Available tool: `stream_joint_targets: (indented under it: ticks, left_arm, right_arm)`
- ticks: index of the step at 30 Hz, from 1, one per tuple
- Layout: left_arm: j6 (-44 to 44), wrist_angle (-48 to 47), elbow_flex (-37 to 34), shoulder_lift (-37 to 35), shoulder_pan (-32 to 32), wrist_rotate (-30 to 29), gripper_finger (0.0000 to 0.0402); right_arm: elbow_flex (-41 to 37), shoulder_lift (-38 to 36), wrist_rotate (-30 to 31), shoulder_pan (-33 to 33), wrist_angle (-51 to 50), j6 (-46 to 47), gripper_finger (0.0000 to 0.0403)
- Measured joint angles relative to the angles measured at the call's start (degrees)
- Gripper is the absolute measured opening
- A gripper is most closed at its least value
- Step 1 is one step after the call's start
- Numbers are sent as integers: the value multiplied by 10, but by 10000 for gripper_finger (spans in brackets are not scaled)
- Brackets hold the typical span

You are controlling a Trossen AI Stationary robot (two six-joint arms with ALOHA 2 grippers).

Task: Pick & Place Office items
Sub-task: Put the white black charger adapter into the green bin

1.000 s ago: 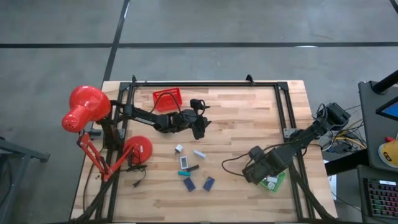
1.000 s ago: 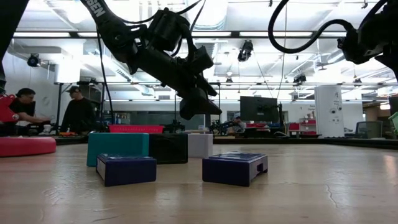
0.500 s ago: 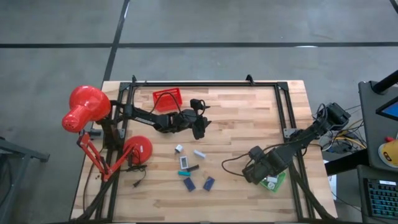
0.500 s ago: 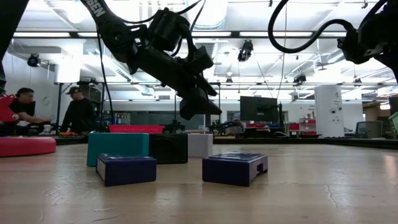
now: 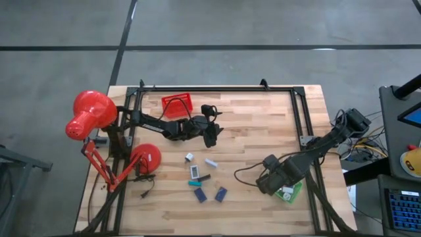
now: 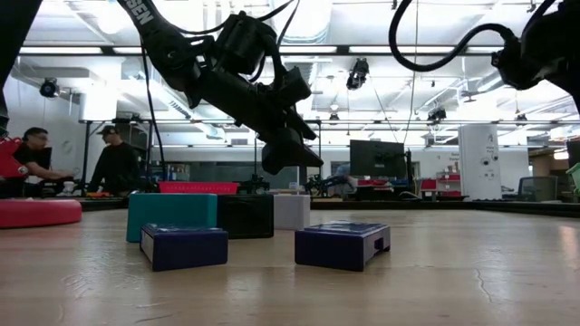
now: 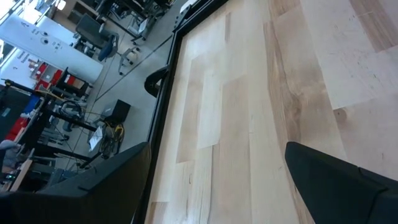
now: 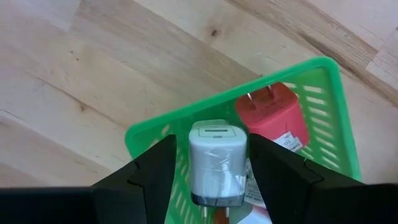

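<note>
1. A white block (image 8: 217,162) with rounded corners sits between the right gripper (image 8: 217,180) fingers (image 8: 158,165), which are parted beside it, over the green tray (image 8: 323,118).
2. Only the right wrist view shows the pink block (image 8: 273,115) in that tray.
3. The left gripper (image 5: 212,133) hangs wide open above the bench (image 5: 263,125), away from the navy blocks (image 6: 343,244).
</note>
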Motion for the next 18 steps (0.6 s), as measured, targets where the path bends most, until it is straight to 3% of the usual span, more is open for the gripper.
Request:
stream_joint_targets:
  ticks: [7,10,13,18]
  left_arm:
    - [0,0,0,0,0,0,376]
    - [0,0,0,0,0,0,376]
    - [0,0,0,0,0,0,376]
    - [0,0,0,0,0,0,376]
  right_arm:
    - [33,-21,26,0,-63,-24,199]
    - [50,-37,84,0,-92,-27,199]
    - [59,-60,184,0,-94,-25,199]
    - [52,-110,288,-10,-67,-111,199]
